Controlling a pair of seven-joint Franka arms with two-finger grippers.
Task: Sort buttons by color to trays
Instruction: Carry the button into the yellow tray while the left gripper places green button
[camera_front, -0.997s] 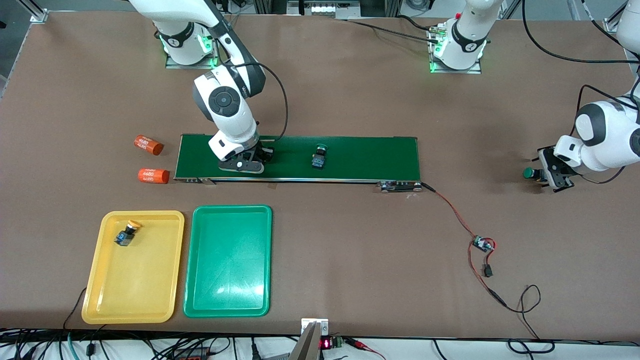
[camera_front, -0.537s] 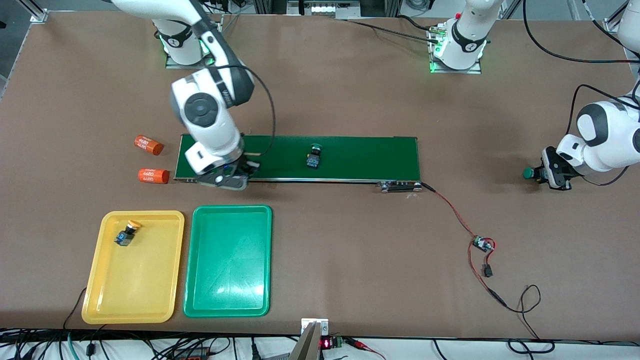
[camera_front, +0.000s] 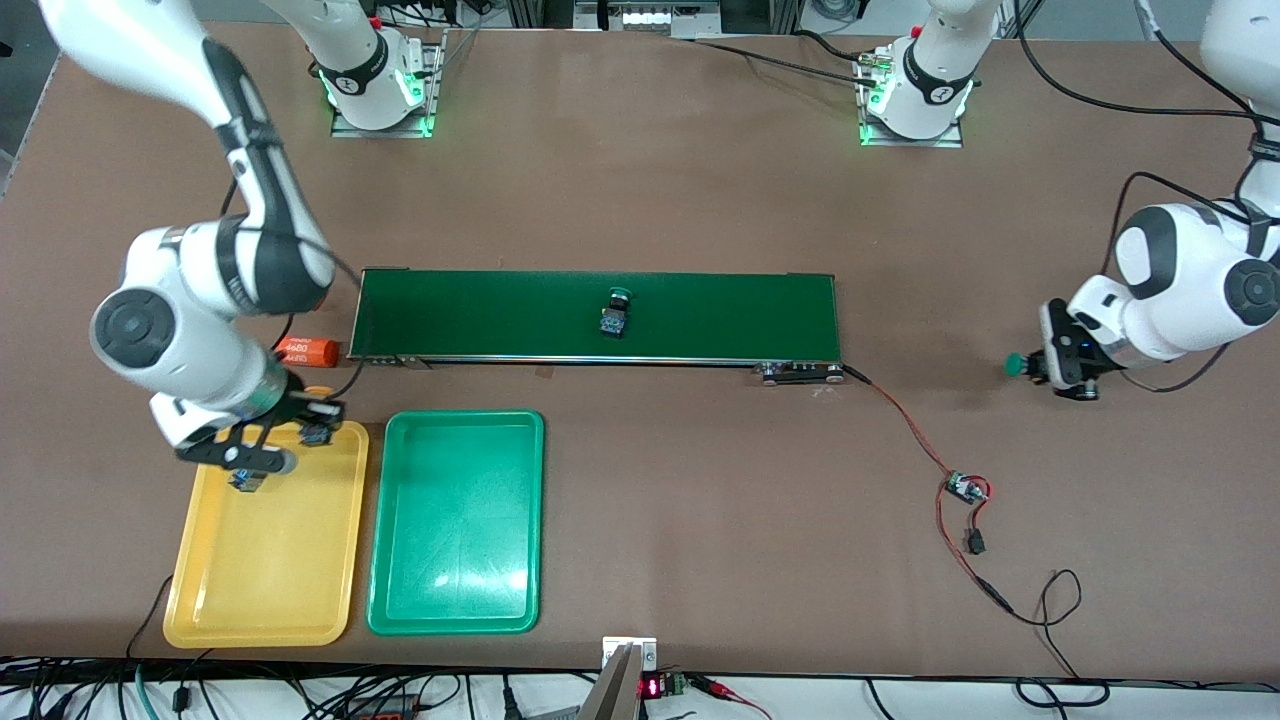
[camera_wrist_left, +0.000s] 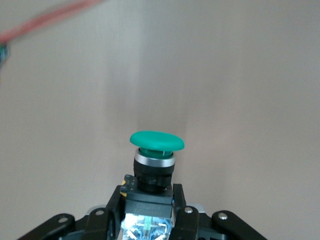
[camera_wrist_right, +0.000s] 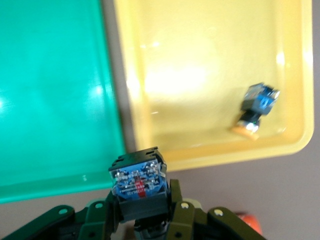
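My right gripper hangs over the yellow tray at its edge nearest the belt. It is shut on a button whose blue base faces the wrist camera; the cap is hidden there. A yellow-capped button lies in that tray, partly under the gripper. The green tray stands beside it. My left gripper is shut on a green-capped button, low over the table at the left arm's end. Another green button sits on the belt.
The dark-green conveyor belt runs across the middle of the table. An orange cylinder lies by the belt's end near the right arm. A red and black wire with a small board trails from the belt's other end.
The right arm swung from the belt's end to over the yellow tray with a button. The left gripper shut on the green button and moved toward the belt. The belt's button drifted toward the right arm's end.
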